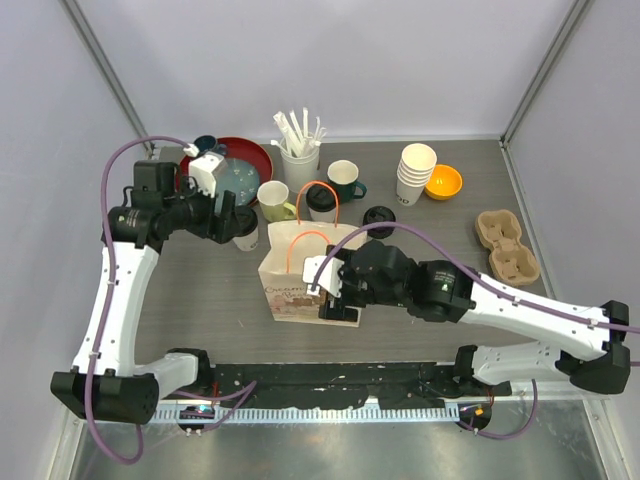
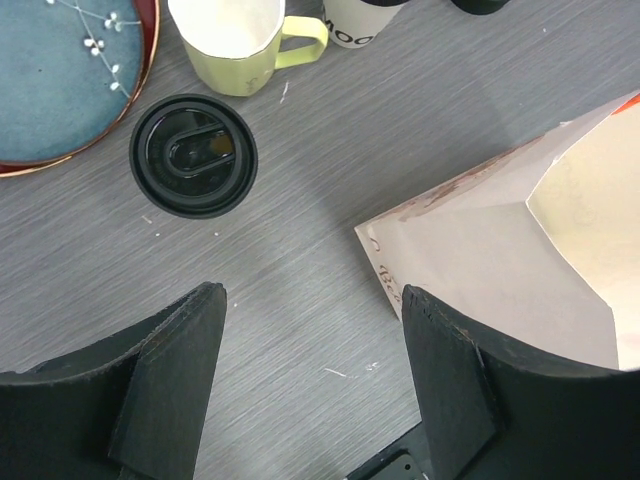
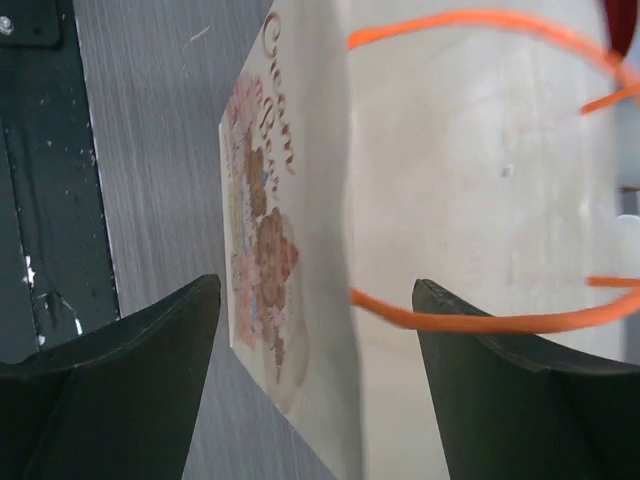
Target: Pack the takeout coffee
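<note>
One takeout coffee (image 2: 193, 155), a cup with a black lid seen from above, stands on the grey table just ahead of my left gripper (image 2: 312, 293), which is open and empty above the table. In the top view that cup (image 1: 247, 237) is partly hidden by the left gripper (image 1: 232, 222). A second lidded coffee (image 1: 321, 200) stands behind the paper bag (image 1: 300, 272). My right gripper (image 3: 318, 288) is open over the bag (image 3: 300, 180), with an orange handle (image 3: 480, 320) running between its fingers, untouched. From above, the right gripper (image 1: 335, 292) hangs at the bag's near right corner.
A yellow mug (image 1: 274, 199), green mug (image 1: 346, 179), loose black lid (image 1: 379, 215), stack of lidless cups (image 1: 416, 173), orange bowl (image 1: 443, 181), cardboard cup carrier (image 1: 507, 245), red plate (image 1: 250, 150) and a white holder with straws (image 1: 299, 158) crowd the back of the table.
</note>
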`<act>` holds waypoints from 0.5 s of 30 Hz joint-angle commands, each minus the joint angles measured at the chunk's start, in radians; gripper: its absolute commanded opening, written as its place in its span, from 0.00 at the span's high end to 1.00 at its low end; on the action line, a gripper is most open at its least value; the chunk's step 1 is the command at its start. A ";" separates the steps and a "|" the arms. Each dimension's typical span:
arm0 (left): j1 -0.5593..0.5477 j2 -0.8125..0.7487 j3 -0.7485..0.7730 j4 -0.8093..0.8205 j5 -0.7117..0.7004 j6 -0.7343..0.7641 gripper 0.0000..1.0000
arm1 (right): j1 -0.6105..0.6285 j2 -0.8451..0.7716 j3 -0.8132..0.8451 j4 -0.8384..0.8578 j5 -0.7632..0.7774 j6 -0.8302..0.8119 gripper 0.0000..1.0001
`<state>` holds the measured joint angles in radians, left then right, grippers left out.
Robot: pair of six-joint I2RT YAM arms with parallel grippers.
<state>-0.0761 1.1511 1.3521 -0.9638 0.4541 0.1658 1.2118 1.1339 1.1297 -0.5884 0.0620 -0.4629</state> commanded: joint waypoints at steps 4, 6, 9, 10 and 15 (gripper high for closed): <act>0.004 0.027 0.039 -0.019 0.061 0.017 0.25 | 0.002 0.010 0.307 0.018 0.265 0.303 0.14; 0.004 0.033 0.042 -0.024 0.060 0.023 0.25 | -0.012 0.004 0.384 0.007 0.450 0.494 0.14; 0.006 0.050 0.053 -0.026 0.060 0.028 0.24 | -0.115 -0.032 0.403 -0.056 0.617 0.637 0.14; 0.004 0.056 0.058 -0.029 0.060 0.031 0.24 | -0.153 -0.045 0.395 -0.077 0.659 0.670 0.14; 0.006 0.104 0.079 -0.029 0.054 0.031 0.24 | -0.504 -0.112 0.279 -0.100 0.684 0.777 0.13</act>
<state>-0.0761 1.2282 1.3834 -0.9932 0.4915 0.1837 0.8902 1.0607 1.4761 -0.6384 0.6102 0.1513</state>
